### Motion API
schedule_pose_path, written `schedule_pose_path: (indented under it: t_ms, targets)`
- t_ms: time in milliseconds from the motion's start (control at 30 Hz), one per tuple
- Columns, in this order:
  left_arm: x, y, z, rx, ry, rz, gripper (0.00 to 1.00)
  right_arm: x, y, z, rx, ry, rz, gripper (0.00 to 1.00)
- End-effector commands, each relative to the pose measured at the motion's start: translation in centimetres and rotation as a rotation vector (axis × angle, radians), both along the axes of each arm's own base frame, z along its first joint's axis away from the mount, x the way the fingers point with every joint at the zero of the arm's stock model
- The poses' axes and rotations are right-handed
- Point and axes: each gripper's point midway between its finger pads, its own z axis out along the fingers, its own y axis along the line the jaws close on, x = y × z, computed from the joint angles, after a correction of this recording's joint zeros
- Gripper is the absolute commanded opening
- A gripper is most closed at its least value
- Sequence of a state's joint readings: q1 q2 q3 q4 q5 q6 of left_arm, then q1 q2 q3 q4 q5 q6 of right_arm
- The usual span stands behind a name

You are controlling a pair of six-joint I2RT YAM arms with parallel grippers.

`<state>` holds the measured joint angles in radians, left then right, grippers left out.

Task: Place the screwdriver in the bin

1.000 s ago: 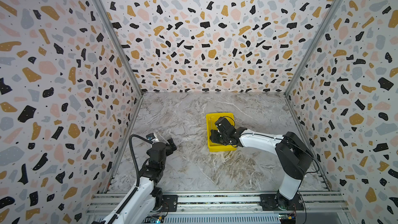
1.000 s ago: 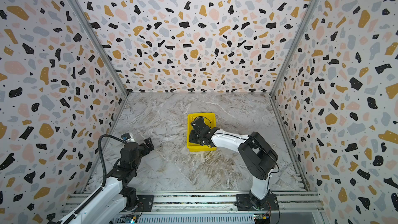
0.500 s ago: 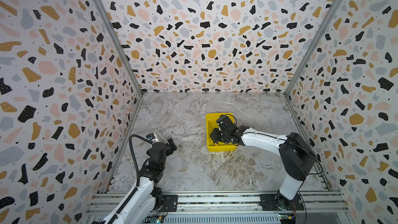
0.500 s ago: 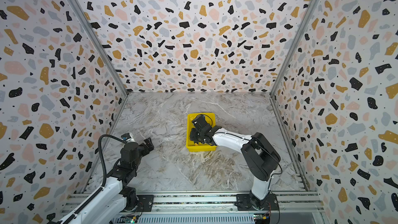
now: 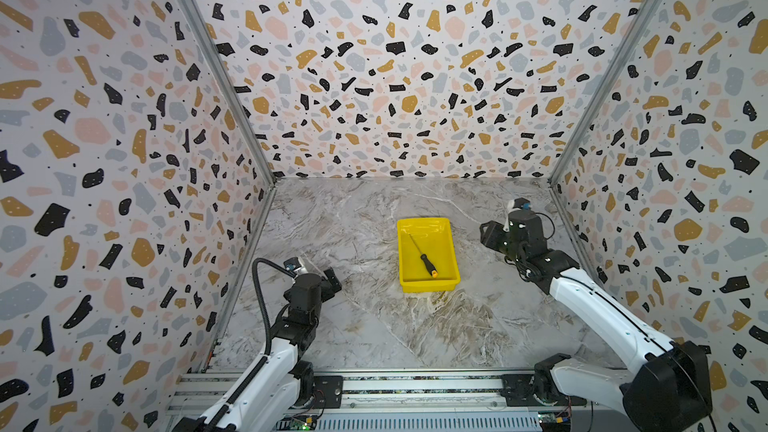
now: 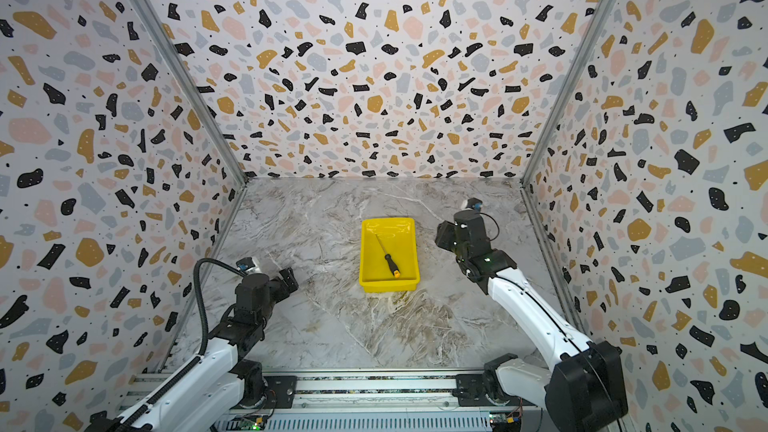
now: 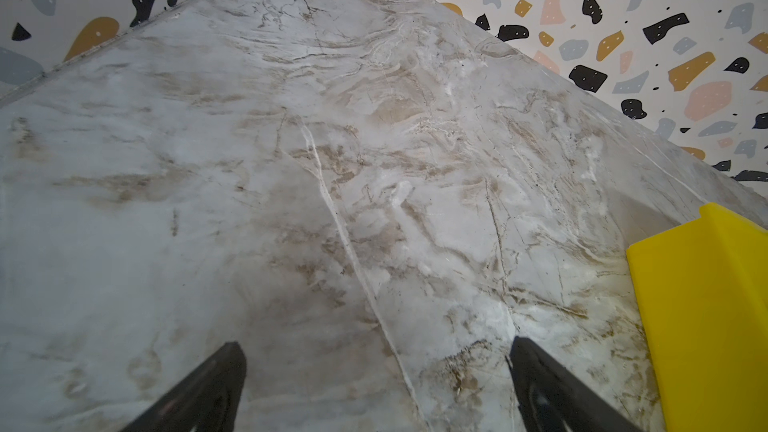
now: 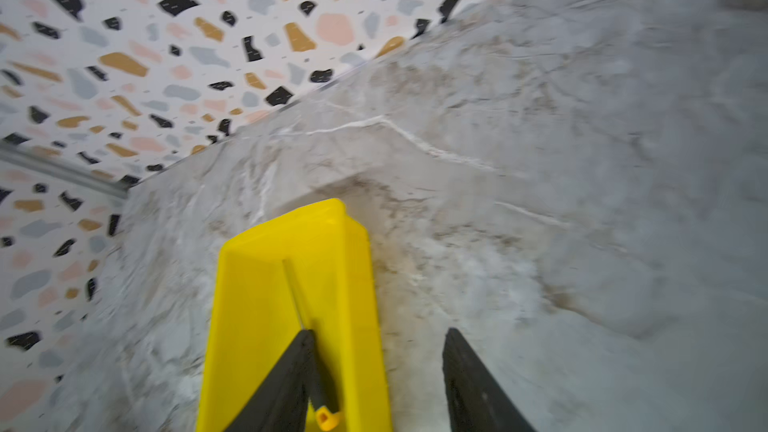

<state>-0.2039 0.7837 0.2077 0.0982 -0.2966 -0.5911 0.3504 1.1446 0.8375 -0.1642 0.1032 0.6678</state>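
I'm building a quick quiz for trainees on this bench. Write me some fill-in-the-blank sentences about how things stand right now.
1. The screwdriver lies flat inside the ____ bin.
2. Its handle is ____ with an orange cap at the end.
3. The right gripper, off to the side of the bin, holds ____.
4. The left gripper has its jaws ____ over the bare table.

Missing words: yellow; black; nothing; open
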Motion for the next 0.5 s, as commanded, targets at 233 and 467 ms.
schedule_pose_path:
  t_ms: [233,467]
  targets:
    - [0.7,-0.1,1.7,-0.012,-0.058,0.006,1.0,3.0,-4.1,-0.3,-0.216,-0.026,-0.027,0.68]
    - [0.7,-0.1,1.8,-0.013,-0.062,0.005,1.0,5.2,-10.7,-1.8,-0.55,-0.152,-0.272,0.7]
